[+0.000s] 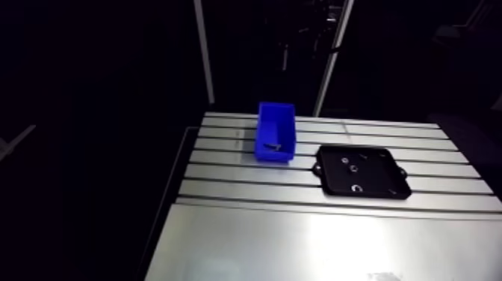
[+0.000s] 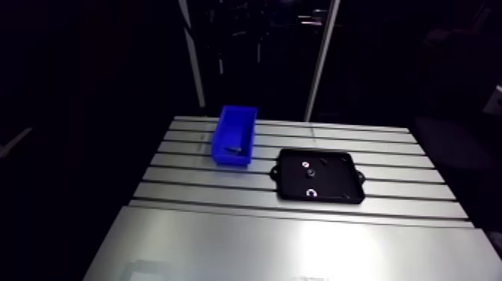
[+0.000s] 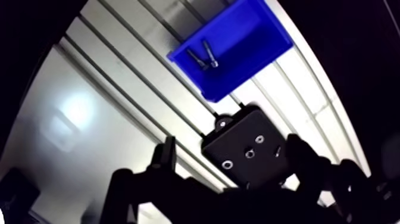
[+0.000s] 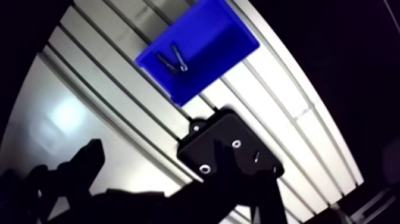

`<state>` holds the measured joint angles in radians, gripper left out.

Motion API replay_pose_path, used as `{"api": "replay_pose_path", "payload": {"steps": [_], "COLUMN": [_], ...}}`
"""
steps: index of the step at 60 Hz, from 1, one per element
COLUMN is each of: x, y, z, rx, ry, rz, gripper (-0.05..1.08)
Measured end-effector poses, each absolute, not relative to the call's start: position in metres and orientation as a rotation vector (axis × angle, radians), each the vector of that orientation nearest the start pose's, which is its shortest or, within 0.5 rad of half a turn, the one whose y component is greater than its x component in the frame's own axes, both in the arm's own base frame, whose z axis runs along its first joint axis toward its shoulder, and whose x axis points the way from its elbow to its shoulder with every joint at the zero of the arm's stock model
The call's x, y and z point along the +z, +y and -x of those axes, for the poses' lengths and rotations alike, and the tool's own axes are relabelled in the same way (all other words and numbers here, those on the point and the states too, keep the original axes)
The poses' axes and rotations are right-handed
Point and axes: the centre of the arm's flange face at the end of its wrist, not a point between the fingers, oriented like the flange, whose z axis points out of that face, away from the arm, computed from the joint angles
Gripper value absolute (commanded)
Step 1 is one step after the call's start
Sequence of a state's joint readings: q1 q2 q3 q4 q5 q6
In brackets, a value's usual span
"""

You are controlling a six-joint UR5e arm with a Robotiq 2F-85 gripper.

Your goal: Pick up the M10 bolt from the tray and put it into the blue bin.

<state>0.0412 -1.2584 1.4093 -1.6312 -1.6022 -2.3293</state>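
- Wrist view, gripper (image 3: 231,146): it is hanging high over the table (image 1: 336,239), above the tray, with its fingers (image 3: 165,156) spreading wide apart and nothing lying between them. It is released and carrying nothing.
- Blue bin (image 3: 244,74): it is standing on the slotted part of the table, just beside the tray but not touching it, with its open top facing up so parts can be dropped straight in.
- Bin contents: two dark bolts (image 3: 209,53) are lying on the floor near one end, side by side and angling toward each other. Their tips are looking close, though I cannot tell whether they are touching.
- M10 bolt: I am judging it to be one of those two in the bin, since nothing bolt-sized is showing in the tray. Which of the pair it is I cannot tell.
- Tray (image 3: 238,128): black, shallow and lying flat between the bin and the smooth plate at the near side of the table. Its low rim is keeping small parts from rolling away.
- Tray contents: three small ring-shaped pieces (image 3: 227,164), probably nuts or washers, are sitting well apart from one another. Two slim pieces are lying beside them, too small to identify.
- Task standing: it is looking finished or nearly so, with the gripper empty and bolts sitting in the bin.
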Motion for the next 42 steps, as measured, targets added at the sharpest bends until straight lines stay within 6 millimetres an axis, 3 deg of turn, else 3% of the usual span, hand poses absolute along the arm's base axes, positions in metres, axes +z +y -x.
{"api": "replay_pose_path", "payload": {"steps": [23,42], "x": [0.452,0.496], "y": [-0.107,-0.079], "z": [0.574,0.545], "rx": [0.042,0.074], "ry": [3.023,3.092], "rz": [0.467,0.109], "gripper": [0.01,0.01]}}
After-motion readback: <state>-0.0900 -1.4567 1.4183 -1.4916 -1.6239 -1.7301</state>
